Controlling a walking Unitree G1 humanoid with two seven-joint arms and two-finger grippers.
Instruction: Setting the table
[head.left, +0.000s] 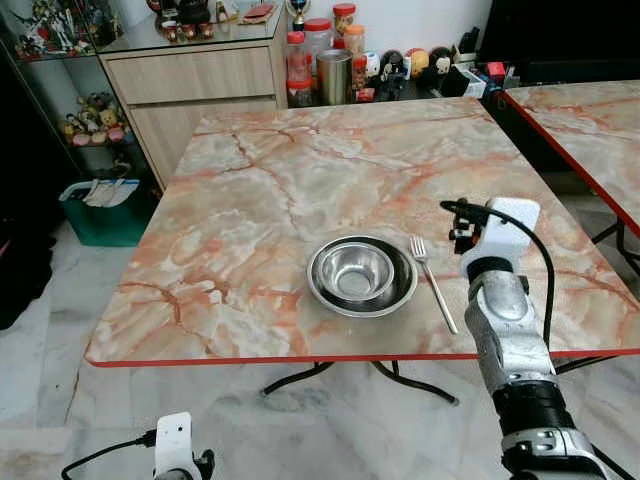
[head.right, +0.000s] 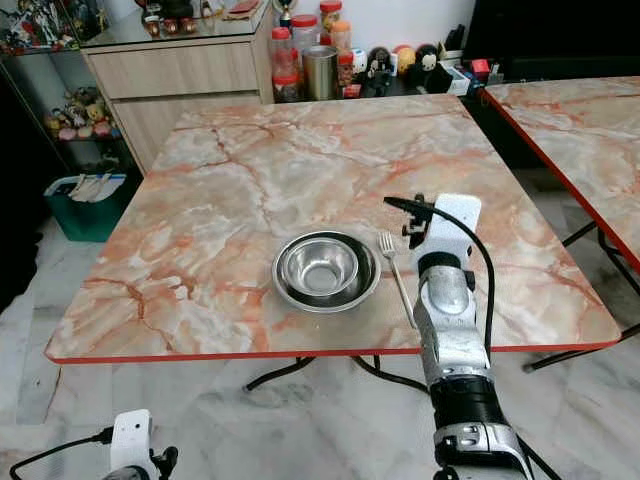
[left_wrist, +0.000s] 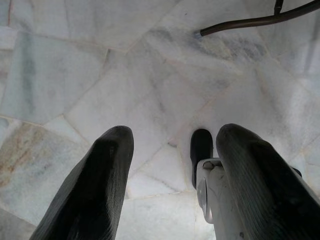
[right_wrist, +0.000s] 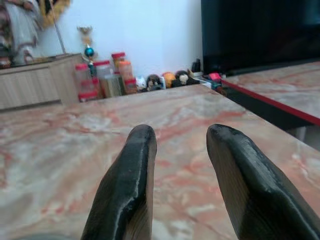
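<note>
A steel bowl (head.left: 352, 270) sits inside a wider steel dish (head.left: 403, 293) near the front edge of the marble table (head.left: 250, 200). A fork (head.left: 433, 283) lies just right of the dish, tines pointing away from me. My right arm (head.left: 497, 245) is raised over the table's front right part, right of the fork. Its gripper (right_wrist: 177, 134) is open, pointing across the tabletop with nothing between the fingers. My left arm (head.left: 175, 445) hangs low in front of the table. The left gripper (left_wrist: 172, 134) is open over the marble floor.
A second marble table (head.left: 590, 110) stands close on the right. Behind the table are a wooden cabinet (head.left: 190, 75) and a row of jars (head.left: 320, 60). A green bin (head.left: 105, 215) is on the floor at the left. Metal table legs (head.left: 400, 380) spread under the front edge.
</note>
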